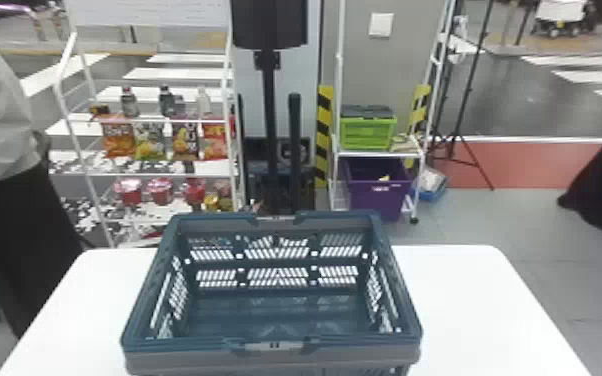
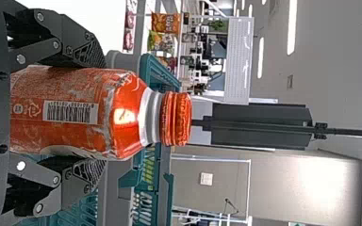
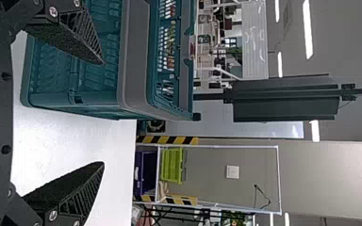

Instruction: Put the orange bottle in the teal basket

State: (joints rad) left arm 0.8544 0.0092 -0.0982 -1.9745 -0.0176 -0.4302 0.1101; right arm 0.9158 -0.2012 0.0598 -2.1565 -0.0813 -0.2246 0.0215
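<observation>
The teal basket [image 1: 275, 345] stands on the white table with nothing inside its visible interior. In the left wrist view the orange bottle [image 2: 75, 110] is between the fingers of my left gripper [image 2: 92, 113], which is shut on its body; its orange cap points away from the palm. The basket [image 2: 158, 188] appears beyond the bottle there. My right gripper [image 3: 102, 113] is open with nothing between its fingers, and the basket [image 3: 136, 61] is just past one fingertip in the right wrist view.
The white table [image 1: 465, 300] extends to both sides of the basket. Behind it stand a snack rack [image 1: 155, 175] and a shelf with a green crate [image 1: 367, 132] and a purple bin [image 1: 377, 195]. A person is at the left edge.
</observation>
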